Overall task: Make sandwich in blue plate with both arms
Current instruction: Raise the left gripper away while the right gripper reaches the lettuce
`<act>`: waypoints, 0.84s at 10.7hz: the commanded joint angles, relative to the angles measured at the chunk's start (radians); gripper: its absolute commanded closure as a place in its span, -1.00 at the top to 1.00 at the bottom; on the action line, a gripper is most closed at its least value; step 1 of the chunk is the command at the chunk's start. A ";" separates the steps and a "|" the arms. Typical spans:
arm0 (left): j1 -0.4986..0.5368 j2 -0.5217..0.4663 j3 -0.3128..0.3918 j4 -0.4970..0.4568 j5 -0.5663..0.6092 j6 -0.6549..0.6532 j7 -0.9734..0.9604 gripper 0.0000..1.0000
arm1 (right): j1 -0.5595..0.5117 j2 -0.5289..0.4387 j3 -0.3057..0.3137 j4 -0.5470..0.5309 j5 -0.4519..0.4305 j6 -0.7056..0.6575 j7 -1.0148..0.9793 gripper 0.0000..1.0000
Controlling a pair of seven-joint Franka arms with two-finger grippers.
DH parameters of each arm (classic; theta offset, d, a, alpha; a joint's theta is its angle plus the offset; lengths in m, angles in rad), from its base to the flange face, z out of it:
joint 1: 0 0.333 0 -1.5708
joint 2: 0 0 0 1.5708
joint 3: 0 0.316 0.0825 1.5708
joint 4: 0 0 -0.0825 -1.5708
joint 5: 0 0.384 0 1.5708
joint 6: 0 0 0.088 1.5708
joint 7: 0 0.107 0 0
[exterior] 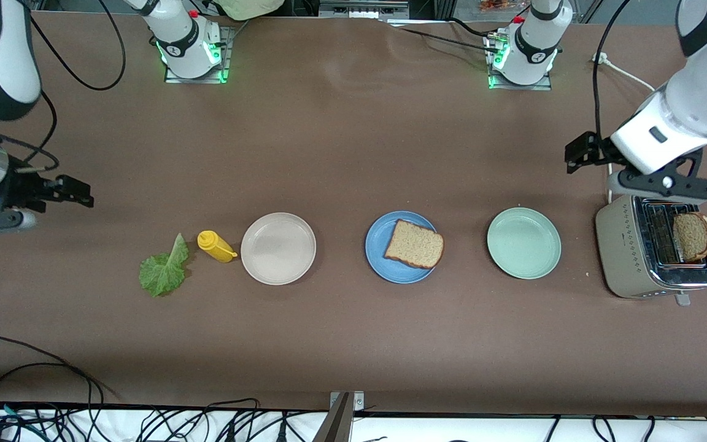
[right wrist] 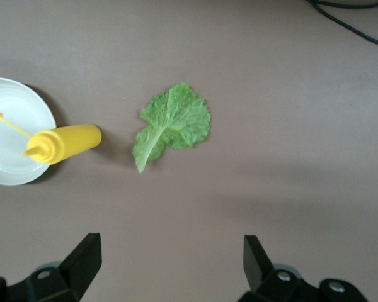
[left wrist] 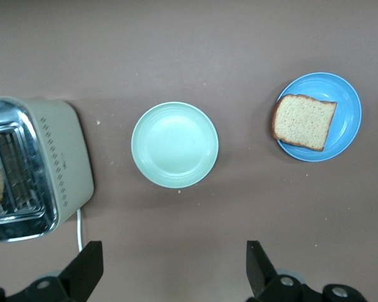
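Black cables (exterior: 34, 423) hang along the desk's (exterior: 353, 344) near edge, then a broad bare brown strip. Farther in, a row runs from the right arm's end: lettuce leaf (exterior: 163, 270), yellow bottle (exterior: 215, 246) standing just beside the beige plate (exterior: 278, 248), blue plate (exterior: 401, 247) holding one bread slice (exterior: 414, 244), pale green plate (exterior: 523, 242), and toaster (exterior: 654, 248) with a second slice (exterior: 693, 236) upright in its slot. The left claw (left wrist: 170, 270), released, hovers over bare desk beside the toaster; the right claw (right wrist: 170, 267), released, over bare desk near the lettuce. The arm bases (exterior: 191, 46) stand farthest.
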 commanded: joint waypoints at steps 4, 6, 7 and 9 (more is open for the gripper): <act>0.127 -0.260 -0.033 -0.272 -0.076 0.107 0.000 1.00 | 0.037 0.220 -0.003 0.028 0.002 0.226 -0.078 1.00; 0.116 -0.231 -0.035 -0.237 -0.076 0.081 -0.006 1.00 | 0.032 0.269 -0.006 -0.032 0.008 0.376 -0.144 1.00; 0.115 -0.231 -0.045 -0.237 -0.074 0.081 -0.006 1.00 | 0.031 0.299 -0.006 -0.050 0.009 0.447 -0.161 1.00; 0.126 -0.231 -0.049 -0.237 -0.074 0.077 -0.002 1.00 | 0.012 0.368 -0.006 -0.050 0.084 0.506 -0.222 1.00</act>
